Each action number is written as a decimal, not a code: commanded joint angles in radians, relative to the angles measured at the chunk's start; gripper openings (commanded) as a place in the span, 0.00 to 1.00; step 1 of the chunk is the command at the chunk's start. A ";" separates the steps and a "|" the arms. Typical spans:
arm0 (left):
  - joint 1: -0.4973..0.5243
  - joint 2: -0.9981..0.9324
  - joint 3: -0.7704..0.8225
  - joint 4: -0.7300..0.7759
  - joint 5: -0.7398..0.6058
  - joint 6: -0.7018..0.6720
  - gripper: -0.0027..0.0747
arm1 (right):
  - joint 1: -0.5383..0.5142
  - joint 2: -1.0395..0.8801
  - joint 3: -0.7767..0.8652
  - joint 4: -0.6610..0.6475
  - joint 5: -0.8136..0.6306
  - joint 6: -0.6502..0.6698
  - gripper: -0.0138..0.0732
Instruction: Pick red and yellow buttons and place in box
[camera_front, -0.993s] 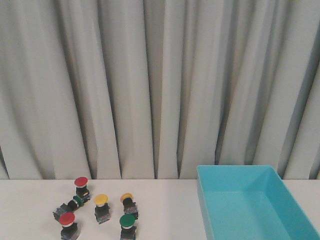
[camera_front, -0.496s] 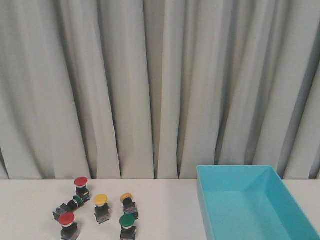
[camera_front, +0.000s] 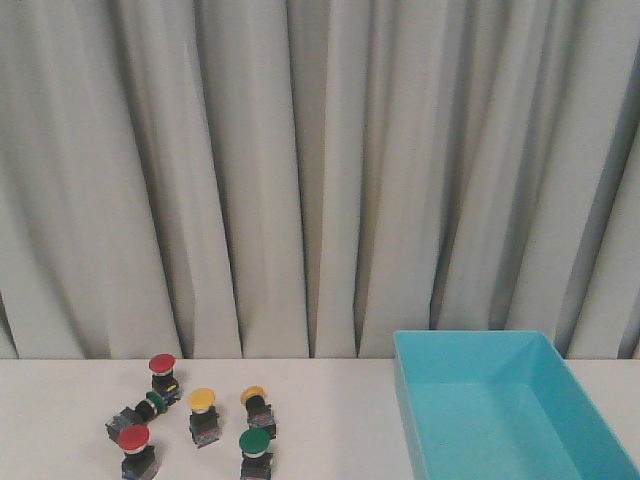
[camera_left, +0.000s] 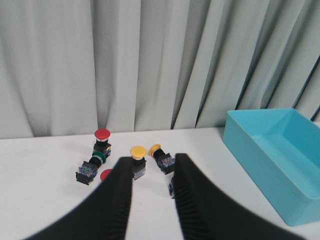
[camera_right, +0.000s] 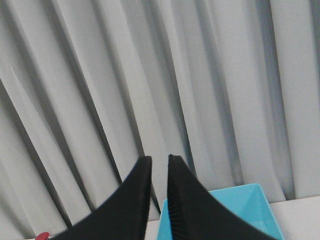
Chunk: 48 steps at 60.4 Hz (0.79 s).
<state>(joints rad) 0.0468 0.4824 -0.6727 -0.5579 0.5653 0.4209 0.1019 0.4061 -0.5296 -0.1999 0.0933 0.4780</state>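
Two red buttons (camera_front: 162, 364) (camera_front: 133, 438) and two yellow buttons (camera_front: 202, 400) (camera_front: 253, 395) stand in a cluster at the front left of the table. The turquoise box (camera_front: 497, 345) sits at the right. Neither gripper shows in the front view. In the left wrist view my left gripper (camera_left: 153, 164) is open and empty, held above the table just short of the cluster. Beyond it are a red button (camera_left: 102, 133), an upright yellow button (camera_left: 137, 151) and a tipped yellow button (camera_left: 155, 148). The second red button (camera_left: 105, 174) is half hidden by a finger. My right gripper (camera_right: 158, 160) is raised, narrowly open and empty, with the box (camera_right: 245, 200) below it.
Two green-capped buttons are in the same cluster, one upright (camera_front: 254, 441) and one lying on its side (camera_front: 150, 405). A grey curtain (camera_front: 320, 170) hangs right behind the table. A red cap (camera_right: 42, 235) shows at the edge of the right wrist view.
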 joint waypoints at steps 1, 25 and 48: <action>-0.001 0.070 -0.058 -0.035 -0.054 0.004 0.51 | -0.001 0.013 -0.034 -0.016 -0.066 -0.021 0.37; -0.001 0.116 -0.057 -0.107 -0.106 0.179 0.77 | -0.001 0.016 -0.034 -0.015 -0.066 -0.045 0.62; -0.001 0.597 -0.340 -0.094 -0.035 0.178 0.76 | -0.001 0.253 -0.250 0.082 0.255 -0.272 0.62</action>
<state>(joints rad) 0.0468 0.9773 -0.9124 -0.6335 0.5776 0.5993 0.1019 0.5993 -0.7225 -0.1779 0.3159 0.2973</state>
